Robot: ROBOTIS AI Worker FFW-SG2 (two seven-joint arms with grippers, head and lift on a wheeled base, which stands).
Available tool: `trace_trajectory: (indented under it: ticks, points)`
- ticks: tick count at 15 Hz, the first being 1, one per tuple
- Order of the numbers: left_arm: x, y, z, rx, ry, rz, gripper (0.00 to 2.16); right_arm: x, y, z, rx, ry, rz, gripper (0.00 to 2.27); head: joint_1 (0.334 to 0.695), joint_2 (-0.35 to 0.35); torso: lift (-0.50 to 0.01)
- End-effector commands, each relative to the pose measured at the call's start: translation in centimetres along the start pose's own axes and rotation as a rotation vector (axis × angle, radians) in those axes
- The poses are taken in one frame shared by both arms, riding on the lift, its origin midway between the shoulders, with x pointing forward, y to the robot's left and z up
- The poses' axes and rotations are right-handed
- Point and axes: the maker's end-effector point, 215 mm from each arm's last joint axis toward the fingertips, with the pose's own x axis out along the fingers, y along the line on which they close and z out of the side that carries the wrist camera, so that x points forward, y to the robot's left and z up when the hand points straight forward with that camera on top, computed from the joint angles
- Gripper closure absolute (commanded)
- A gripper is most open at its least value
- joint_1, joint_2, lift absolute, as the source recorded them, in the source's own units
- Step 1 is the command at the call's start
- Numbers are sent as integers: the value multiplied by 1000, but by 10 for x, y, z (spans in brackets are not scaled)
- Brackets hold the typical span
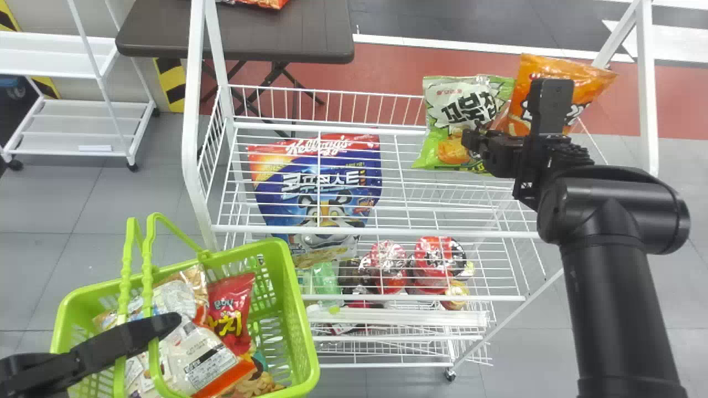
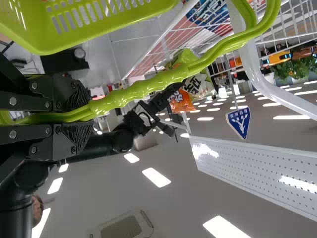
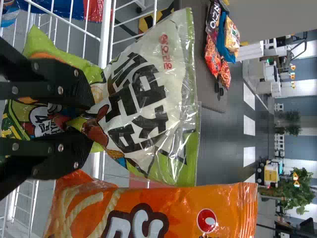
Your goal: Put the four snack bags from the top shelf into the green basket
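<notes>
My right gripper (image 1: 477, 145) is at the right part of the top shelf, shut on a green-and-white snack bag (image 1: 463, 108). In the right wrist view the same gripper (image 3: 90, 119) pinches the lower part of that bag (image 3: 148, 109). An orange snack bag (image 1: 569, 83) stands just right of it, partly behind the arm. At lower left, my left gripper (image 1: 165, 326) holds the handles of the green basket (image 1: 301, 331); in the left wrist view, this gripper (image 2: 91, 110) is closed around them. The basket contains several bags, one of them red (image 1: 229, 309).
A blue cereal bag (image 1: 321, 188) shows through the wires of the white rack (image 1: 376, 231), left of centre. Tubs (image 1: 437, 262) sit on a lower level. White uprights flank the rack. Behind it is a dark table (image 1: 276, 33); a white cart (image 1: 83, 127) is at left.
</notes>
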Motion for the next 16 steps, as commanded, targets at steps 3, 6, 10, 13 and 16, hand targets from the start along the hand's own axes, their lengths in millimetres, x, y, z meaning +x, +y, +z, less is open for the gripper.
trace_trajectory:
  ticks: [3,6,10,13,16]
  points:
    - [-3,-2,2,5,-6,-6,2148,-47,18,23,65,-90,59,2246,695,-113,0]
    - [-1,-3,1,1,-7,-10,2148,-102,73,21,107,-82,193,2246,695,-96,0]
    - [2,-4,1,4,-5,-16,2148,-152,194,-21,159,67,488,2246,695,3,0]
    - [2,-5,1,6,-5,-16,2148,-177,278,-52,173,170,683,2246,695,143,0]
    - [3,-7,2,8,-4,-23,2148,-193,341,-78,188,241,818,2246,695,253,0]
